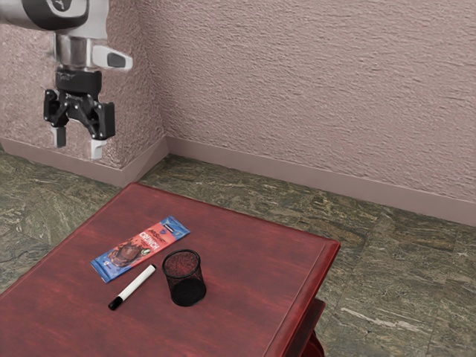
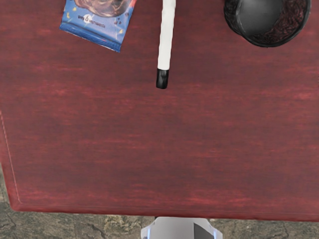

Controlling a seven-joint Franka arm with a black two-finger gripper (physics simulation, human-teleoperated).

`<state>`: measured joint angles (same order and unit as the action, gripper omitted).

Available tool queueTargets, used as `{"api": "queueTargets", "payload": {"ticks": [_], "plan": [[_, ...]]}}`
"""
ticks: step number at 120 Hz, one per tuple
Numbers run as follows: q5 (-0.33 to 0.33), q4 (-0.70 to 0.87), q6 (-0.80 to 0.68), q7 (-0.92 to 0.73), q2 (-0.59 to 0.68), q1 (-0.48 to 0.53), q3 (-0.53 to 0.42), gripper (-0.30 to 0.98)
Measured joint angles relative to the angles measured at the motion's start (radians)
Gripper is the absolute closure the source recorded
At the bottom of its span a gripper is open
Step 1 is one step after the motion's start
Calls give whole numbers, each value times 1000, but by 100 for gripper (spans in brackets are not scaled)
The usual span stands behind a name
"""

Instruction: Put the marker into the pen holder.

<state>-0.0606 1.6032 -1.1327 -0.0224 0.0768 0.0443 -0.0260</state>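
Basically nothing done: marker (image 1: 135, 286) lies on the table (image 1: 242, 279) between snack packet (image 1: 141, 248) and upright pen holder (image 1: 187, 291). Fingers (image 1: 97, 149) spread wide, empty, well above. Remaining: grasp, lift, insert, release.

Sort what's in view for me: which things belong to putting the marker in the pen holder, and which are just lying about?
Part of the job:
- marker, lying on the table
- pen holder, upright beside it
- hand, open above the table's height

Just lying about:
- chocolate bar, flat on the table near the marker
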Motion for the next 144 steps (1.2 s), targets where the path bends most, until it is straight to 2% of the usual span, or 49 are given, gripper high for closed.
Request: {"api": "queueTargets", "payload": {"ticks": [14,32,41,53,64,70,76,80,87,97,104,126,144], "plan": [[-4,6,-164,-7,0,-2,0,0],[-4,6,-275,-10,1,0,-4,0],[-7,12,-296,-9,29,-16,-9,9],[-11,23,-307,-7,50,-97,-10,21],[-11,204,-335,1,149,-124,14,26],[-19,400,-381,6,246,-120,62,28],[-38,566,-449,11,281,-115,109,30],[-48,659,-510,13,269,-113,153,30],[-60,753,-626,16,174,-111,232,32],[-64,795,-787,18,23,-105,281,33],[-56,800,-872,19,-35,-101,292,33],[-42,815,-1057,-8,-100,-87,297,34],[-35,856,-1162,-51,-64,-104,296,35]]}}
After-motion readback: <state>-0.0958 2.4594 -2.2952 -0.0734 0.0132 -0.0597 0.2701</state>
